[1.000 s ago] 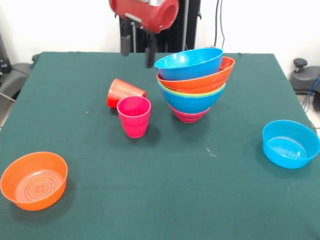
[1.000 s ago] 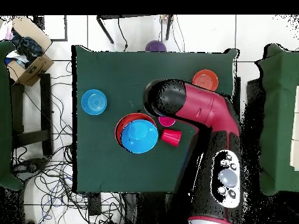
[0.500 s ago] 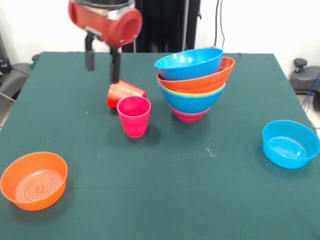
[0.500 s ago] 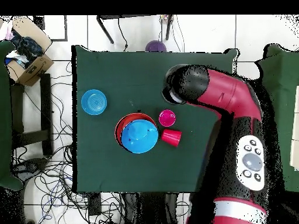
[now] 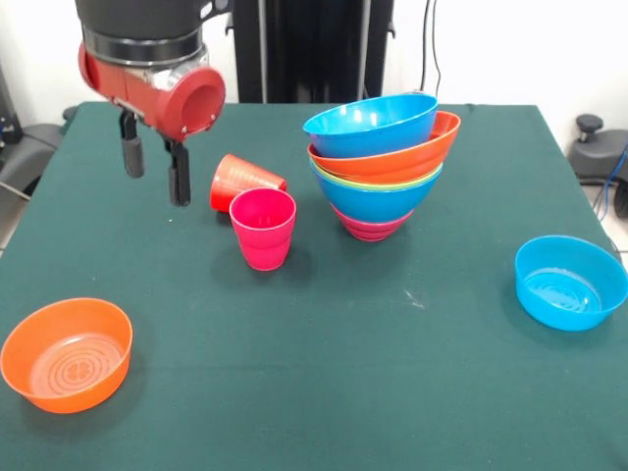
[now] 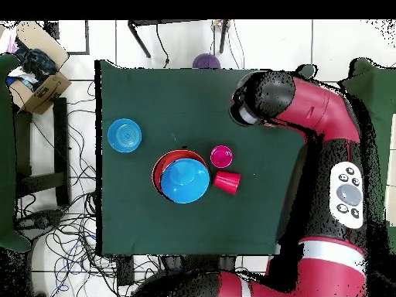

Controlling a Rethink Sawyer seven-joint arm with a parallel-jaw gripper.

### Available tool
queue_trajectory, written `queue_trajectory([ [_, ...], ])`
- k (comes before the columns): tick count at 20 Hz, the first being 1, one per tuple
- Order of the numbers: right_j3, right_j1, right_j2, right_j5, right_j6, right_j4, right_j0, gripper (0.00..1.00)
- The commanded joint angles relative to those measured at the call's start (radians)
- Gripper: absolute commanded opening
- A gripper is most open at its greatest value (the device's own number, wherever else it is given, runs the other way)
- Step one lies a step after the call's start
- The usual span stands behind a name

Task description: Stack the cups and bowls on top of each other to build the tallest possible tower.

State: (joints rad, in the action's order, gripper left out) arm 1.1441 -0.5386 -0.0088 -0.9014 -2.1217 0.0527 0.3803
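- The small orange bowl (image 5: 67,353) sits upright near the front-left corner of the desk (image 5: 324,392), well apart from everything else.
- The pincer (image 5: 155,169) hangs above the left side of the desk; its two fingers are spread and hold nothing.
- The red-orange cup (image 5: 243,182) lies on its side, touching the pink cup (image 5: 263,229), which stands upright just in front of it.
- The tower (image 5: 379,162) stands near the middle of the desk: five bowls nested, a large blue one on top, and it leans a little.
- The light blue bowl (image 5: 570,282) rests alone near the right edge.
- I judge the pincer is going for the orange bowl. It is better to close on the rim wall, lift straight, and set it down centred, because the pile is tilted.
- The desk has a dark green cloth; in the overhead view, cables and a cardboard box (image 6: 35,60) lie on the floor beside it.
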Motion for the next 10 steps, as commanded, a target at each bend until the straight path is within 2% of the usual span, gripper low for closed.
queue_trajectory([
  [1,-0.11,0.078,0.151,-0.132,0.292,0.081,0.014,1.0],
  [6,-0.222,0.134,0.184,-0.172,0.318,0.086,0.027,1.0],
  [8,-0.29,0.167,0.196,-0.2,0.35,0.099,0.032,1.0],
  [9,-0.284,0.165,0.2,-0.197,0.363,0.101,0.036,1.0],
  [10,-0.317,0.179,0.208,-0.22,0.387,0.105,0.039,1.0],
])
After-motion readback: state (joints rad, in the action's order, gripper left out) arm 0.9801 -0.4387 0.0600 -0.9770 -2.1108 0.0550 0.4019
